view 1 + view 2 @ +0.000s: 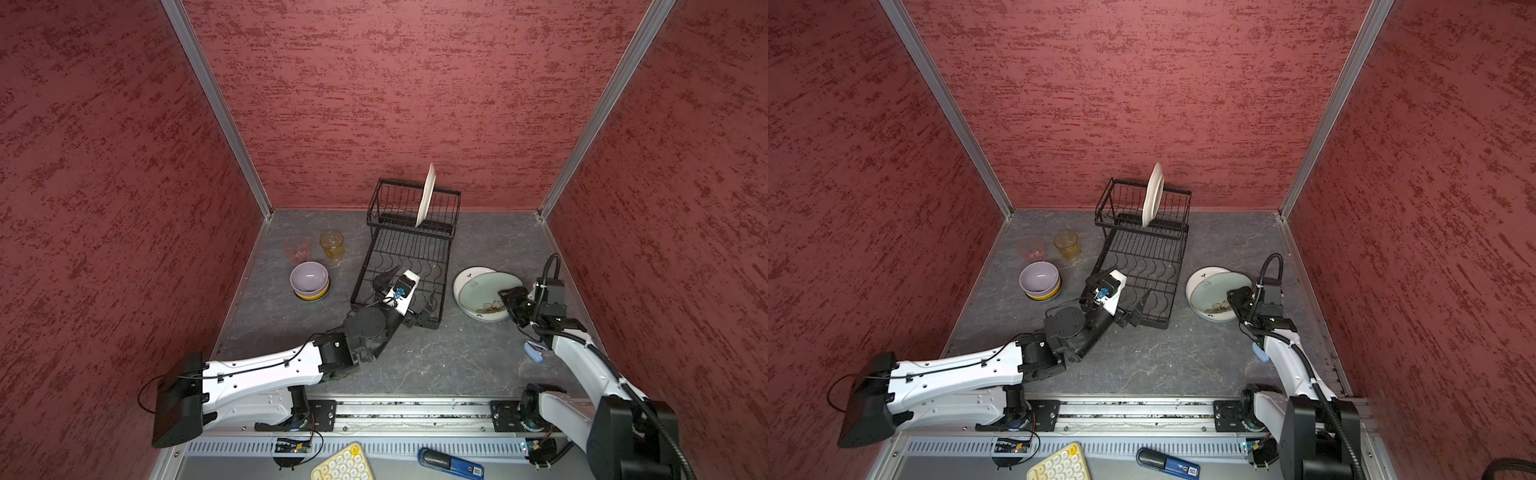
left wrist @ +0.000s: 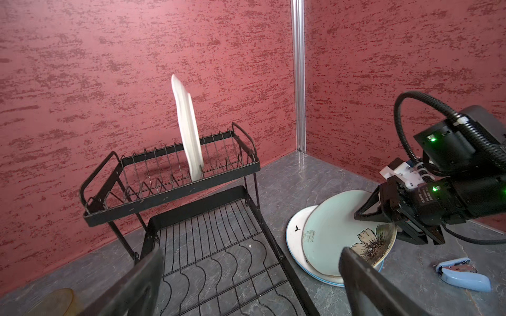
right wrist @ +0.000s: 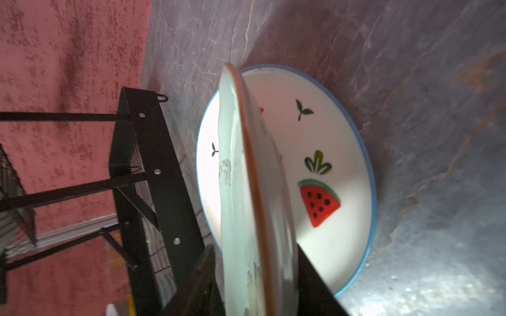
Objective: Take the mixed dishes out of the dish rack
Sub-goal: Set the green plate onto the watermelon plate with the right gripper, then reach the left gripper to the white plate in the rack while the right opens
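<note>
Plainly, the dish rack [image 1: 409, 253] is a black wire frame, with a raised slotted basket at its 12 o'clock end and a low flat tray with wavy dividers running toward 6 o'clock. One off-white plate [image 1: 427, 195] stands on edge in the basket. In both top views its top rises well above the rail and tips slightly toward 1 o'clock, with bare wires on either side.

At 3 o'clock from the tray, clear of its side rail, the pale green plate [image 1: 484, 293] with a dark flower lies over the blue-rimmed watermelon plate [image 1: 462, 279]. The right wrist view shows the green one tilted against the plate under it. The right gripper [image 3: 253, 260] straddles its raised rim with jaws parted, one finger on each face. The left gripper [image 2: 250, 254], spread wide and holding nothing, hovers over the tray's 6 o'clock end.

At 9 o'clock from the tray, the lilac bowl [image 1: 309, 276] sits nested in the yellow bowl [image 1: 312, 295]. The amber tumbler [image 1: 331, 244] and pink tumbler [image 1: 297, 248] stand upright at 10 o'clock, near each other but apart.

Bare grey table [image 1: 415, 361] spreads at 6 o'clock from the rack, between the arms. The plate stack sits near the right wall, with a pale blue stapler [image 1: 534, 351] at its 5 o'clock.
</note>
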`<state>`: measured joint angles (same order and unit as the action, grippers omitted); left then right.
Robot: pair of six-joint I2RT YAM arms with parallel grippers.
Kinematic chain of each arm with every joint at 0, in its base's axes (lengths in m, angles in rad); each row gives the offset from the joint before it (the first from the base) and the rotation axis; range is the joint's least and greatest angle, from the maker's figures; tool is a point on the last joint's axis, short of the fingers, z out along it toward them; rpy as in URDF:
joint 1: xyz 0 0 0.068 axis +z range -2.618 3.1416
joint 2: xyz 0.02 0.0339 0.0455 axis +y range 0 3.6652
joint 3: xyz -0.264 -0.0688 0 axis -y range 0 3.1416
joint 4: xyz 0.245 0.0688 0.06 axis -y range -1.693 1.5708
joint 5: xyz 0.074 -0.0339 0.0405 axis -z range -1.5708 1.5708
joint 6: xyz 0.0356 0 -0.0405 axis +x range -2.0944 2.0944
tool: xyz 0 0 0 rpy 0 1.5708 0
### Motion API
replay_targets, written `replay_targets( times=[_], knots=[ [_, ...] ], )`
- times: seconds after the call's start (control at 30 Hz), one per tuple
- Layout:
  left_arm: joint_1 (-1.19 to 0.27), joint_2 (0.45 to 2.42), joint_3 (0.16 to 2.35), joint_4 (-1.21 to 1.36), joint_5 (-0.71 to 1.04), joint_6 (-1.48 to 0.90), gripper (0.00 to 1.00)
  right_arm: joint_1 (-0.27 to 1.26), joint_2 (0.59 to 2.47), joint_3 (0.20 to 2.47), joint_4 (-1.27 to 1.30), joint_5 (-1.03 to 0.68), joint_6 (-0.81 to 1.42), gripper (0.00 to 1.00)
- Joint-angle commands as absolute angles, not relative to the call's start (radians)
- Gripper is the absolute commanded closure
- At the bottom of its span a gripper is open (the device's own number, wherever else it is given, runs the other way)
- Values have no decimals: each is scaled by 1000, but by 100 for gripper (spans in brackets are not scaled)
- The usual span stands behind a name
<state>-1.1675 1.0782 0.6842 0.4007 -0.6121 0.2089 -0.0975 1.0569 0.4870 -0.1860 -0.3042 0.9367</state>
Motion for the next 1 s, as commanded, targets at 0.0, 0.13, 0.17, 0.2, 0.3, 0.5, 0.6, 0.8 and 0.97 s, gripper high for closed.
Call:
replay_targets(
  times=[0.0,0.13,0.17,0.2,0.3,0.5,0.6,0.8,0.97],
  knots=[
    [-1138,1047,659,365,-604,148,0,-103,1073,517,-117,-317,913,43],
    [-1108,1021,641,349,-577,101,0,-102,1093,543,-178,-293,866,26],
    [-1106,1017,637,348,-577,96,0,-103,1097,552,-193,-285,852,23],
    [-1104,1015,632,348,-582,95,0,-102,1102,561,-210,-275,839,20],
    [-1104,1010,626,339,-592,92,0,-101,1121,586,-246,-250,807,7],
    [-1103,1006,630,314,-610,93,0,-102,1113,604,-292,-181,762,1],
    [-1099,1010,642,297,-601,92,0,-101,1077,592,-279,-195,725,1],
    [-1062,1094,728,228,-572,-49,0,-92,946,569,-262,-266,669,1],
    [-1047,1162,796,263,-521,-72,0,-71,840,542,-248,-371,648,1]
  ],
)
